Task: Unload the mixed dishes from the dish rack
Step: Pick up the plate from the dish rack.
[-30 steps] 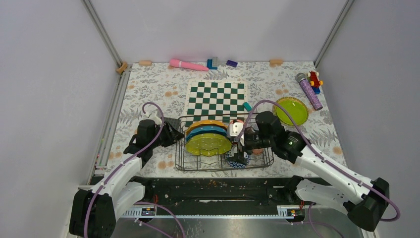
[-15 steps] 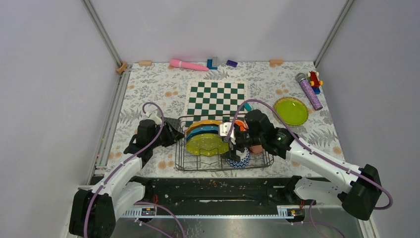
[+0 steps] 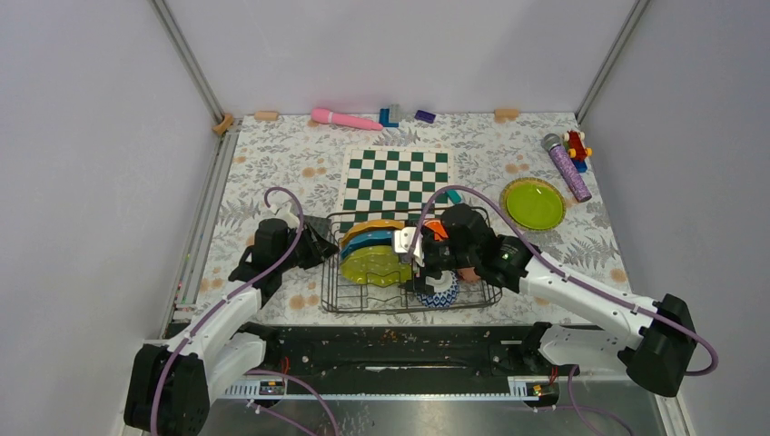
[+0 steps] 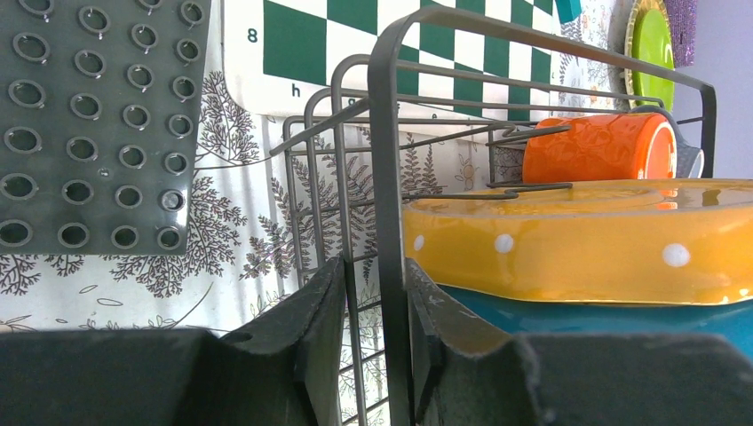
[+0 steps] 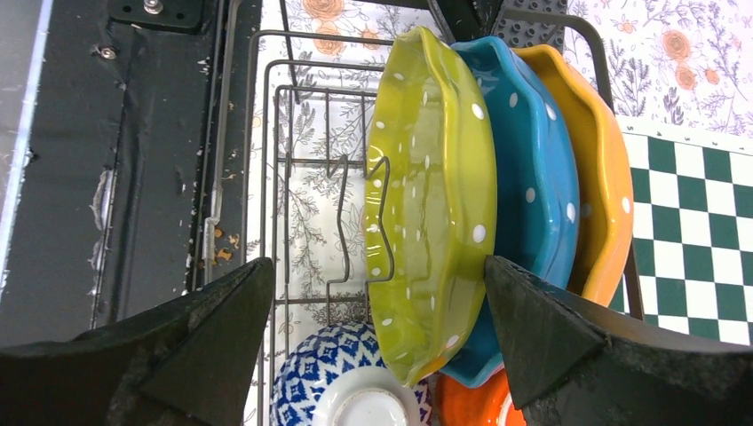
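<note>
My right gripper (image 5: 373,266) stands wide open, facing the rim of the lime-green round plate (image 5: 435,204) with white dots. That plate stands on edge in the left half of the dark metal wire dish rack (image 3: 331,295). It is the nearest of three upright plates: the teal dotted plate (image 5: 533,177) sits just behind it and the yellow-orange dotted plate (image 5: 604,177) is farthest. My left gripper (image 4: 374,266) is narrow, its fingers (image 4: 311,328) on either side of the upright end wire (image 4: 386,133) at the rack's left side. From the wrist view I cannot tell whether they already bite the wire or only bracket it.

I judge the step in hand to be taking out the lime plate. I would make the left hold firm first, so the light rack neither slides nor tips when the plate comes free. With the right, one finger belongs on the plate's open near face and the other in the slim gap between lime and teal. I would enter where the scalloped rims part, then seat deep enough that the glazed edge cannot slip. I should pull along the plate's own plane, straight up out of its slot, so the teal plate is not dragged along. The blue-and-white patterned bowl (image 5: 311,373) and the orange cup (image 4: 595,146) lie just right of the plates, close under my wrist, so I must not swing low. A flat lime-green plate (image 3: 534,204) on the table (image 3: 272,163) at far right suggests where to set this one down.
</note>
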